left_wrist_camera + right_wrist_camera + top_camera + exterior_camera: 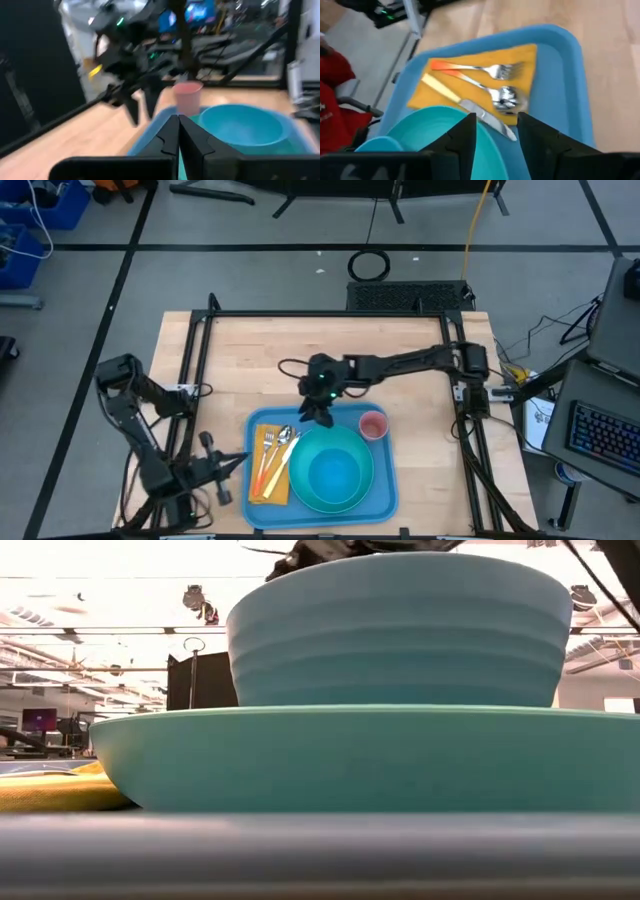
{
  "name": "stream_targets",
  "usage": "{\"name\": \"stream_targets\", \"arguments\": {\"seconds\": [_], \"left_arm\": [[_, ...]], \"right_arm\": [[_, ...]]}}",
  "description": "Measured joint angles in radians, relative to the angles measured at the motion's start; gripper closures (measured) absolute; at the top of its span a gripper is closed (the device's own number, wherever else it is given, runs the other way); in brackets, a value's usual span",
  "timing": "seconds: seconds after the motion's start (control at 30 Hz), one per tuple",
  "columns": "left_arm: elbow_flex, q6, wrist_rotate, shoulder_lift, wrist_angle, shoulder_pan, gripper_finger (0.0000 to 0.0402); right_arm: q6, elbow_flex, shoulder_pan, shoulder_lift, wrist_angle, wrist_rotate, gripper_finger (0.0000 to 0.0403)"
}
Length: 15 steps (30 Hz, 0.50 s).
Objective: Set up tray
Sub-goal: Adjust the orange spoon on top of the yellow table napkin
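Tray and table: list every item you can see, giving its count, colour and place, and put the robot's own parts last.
tray: one, blue, on the near middle of the wooden table
napkin: one, yellow, inside the tray at its left end
fork: one, orange handle, lying on the napkin
spoon: one, orange handle, lying on the napkin beside the fork
knife: one, yellow handle, on the napkin, nearest the plate
plate: one, turquoise, in the middle of the tray
bowl: one, turquoise, standing on the plate
cup: one, pink, in the tray's far right corner
table: one, light wood, under everything
right gripper: one, dark, open, over the tray's far edge
left gripper: one, dark, shut, just left of the tray
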Motion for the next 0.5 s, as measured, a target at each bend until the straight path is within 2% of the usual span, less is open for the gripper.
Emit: {"name": "stream_targets", "arguments": {"seconds": [0.13, 0.27, 0.37, 0.5], "left_arm": [[0.0, 0.024, -0.033, 0.0, -0.011, -0.072, 0.0397], [0.0, 0.002, -0.036, 0.0, -0.053, -0.095, 0.0396], [0.0, -0.015, -0.038, 0.0, -0.077, -0.09, 0.0398], [0.0, -0.011, -0.039, 0.0, -0.076, -0.088, 0.0392]], "right_arm": [[-0.019, 0.126, -0.011, 0.082, -0.156, 0.008, 0.0272], [-0.042, 0.255, -0.008, 0.166, -0.341, 0.008, 0.028], [-0.081, 0.32, -0.006, 0.215, -0.418, 0.034, 0.0283], [-0.084, 0.352, -0.008, 0.248, -0.424, 0.018, 0.0284]]}}
